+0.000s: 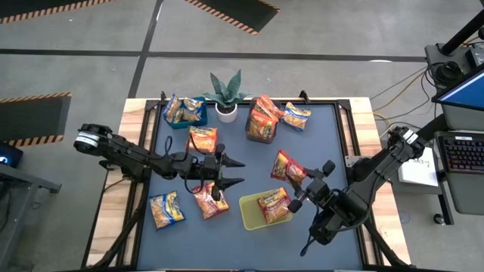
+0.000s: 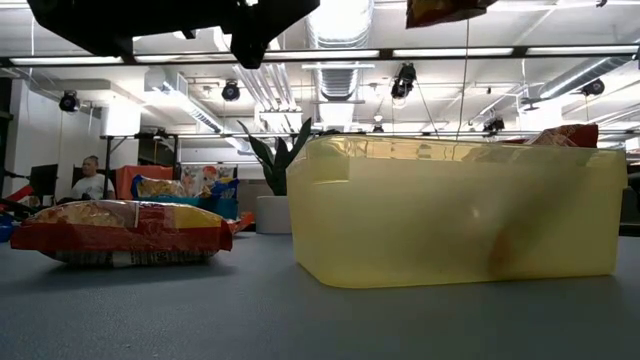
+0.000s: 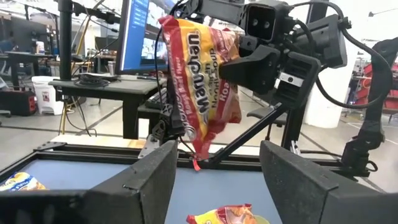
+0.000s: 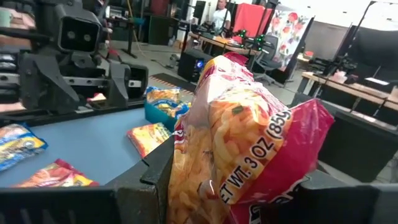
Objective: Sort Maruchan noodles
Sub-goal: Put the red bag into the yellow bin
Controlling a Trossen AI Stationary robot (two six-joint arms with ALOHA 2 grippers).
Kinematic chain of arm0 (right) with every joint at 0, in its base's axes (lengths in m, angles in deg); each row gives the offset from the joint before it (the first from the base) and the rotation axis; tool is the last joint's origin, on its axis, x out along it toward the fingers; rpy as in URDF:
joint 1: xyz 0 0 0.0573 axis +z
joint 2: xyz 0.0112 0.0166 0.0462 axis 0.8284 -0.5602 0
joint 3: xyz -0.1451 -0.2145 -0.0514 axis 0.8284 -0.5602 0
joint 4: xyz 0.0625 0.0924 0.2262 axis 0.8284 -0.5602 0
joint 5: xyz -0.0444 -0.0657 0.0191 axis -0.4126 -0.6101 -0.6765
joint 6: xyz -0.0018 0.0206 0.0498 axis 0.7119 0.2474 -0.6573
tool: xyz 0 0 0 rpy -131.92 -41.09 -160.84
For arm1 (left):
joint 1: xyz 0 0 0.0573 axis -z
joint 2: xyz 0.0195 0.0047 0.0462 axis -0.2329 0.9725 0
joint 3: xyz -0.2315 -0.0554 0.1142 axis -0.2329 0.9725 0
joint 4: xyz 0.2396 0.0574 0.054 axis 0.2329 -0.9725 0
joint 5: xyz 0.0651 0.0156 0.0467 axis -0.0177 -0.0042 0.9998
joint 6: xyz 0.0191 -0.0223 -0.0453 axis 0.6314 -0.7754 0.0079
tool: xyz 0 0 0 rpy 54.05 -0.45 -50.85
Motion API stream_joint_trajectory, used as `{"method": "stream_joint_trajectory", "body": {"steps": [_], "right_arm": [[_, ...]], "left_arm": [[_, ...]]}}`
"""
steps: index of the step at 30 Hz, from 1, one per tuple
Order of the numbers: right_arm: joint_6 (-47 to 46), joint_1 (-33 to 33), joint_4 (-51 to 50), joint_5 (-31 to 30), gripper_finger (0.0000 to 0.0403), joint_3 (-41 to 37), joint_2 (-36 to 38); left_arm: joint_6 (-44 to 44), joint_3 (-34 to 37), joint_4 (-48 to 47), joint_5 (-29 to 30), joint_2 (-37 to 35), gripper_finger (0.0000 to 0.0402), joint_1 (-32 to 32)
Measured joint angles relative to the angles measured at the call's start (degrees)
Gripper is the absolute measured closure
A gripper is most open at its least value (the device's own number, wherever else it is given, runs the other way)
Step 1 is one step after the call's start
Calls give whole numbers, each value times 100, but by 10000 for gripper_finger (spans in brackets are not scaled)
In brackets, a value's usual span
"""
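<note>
A: Nearest the low camera, what's on the table [image 1: 325, 121]?

B: A yellow-green bin [image 2: 460, 215] with one packet in it, and beside it a red packet [image 2: 125, 232] lying flat. The left gripper [image 1: 234, 172] hangs over that packet with its fingers partly open and empty.

A: And the right gripper [image 1: 301, 181]?

B: Just past the bin, up off the table, its fingers closed on a red Maruchan packet [image 4: 249, 155]. It's held by one end, so the rest droops and creases.

A: How will these handle?

B: My guess is light, crinkly and slick; the noodle block inside is stiff but would likely crack under a hard squeeze. Taking one across its short width, near the middle, should stop it swinging.

A: Farther back?

B: An orange packet [image 1: 203, 139] lies loose; a yellow-and-blue one [image 1: 166, 209] sits toward the near left corner. Beyond are a blue bin [image 1: 185, 110] holding yellow-and-blue packets, a dark clear bin [image 1: 262, 121] with orange ones, one packet [image 1: 296, 116] beside it, and a potted plant [image 1: 225, 94].
</note>
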Motion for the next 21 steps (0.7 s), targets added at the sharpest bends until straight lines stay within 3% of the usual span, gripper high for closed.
{"method": "stream_joint_trajectory", "body": {"steps": [5,14,21], "right_arm": [[310,-9,364,316,250,22,10],[2817,-42,2344,1195,250,24,7],[3218,-44,2571,1737,250,28,7]], "left_arm": [[0,-1,482,-70,185,187,0],[180,-756,1229,-571,1355,187,0],[243,-1356,1301,-908,1941,194,-17]]}}
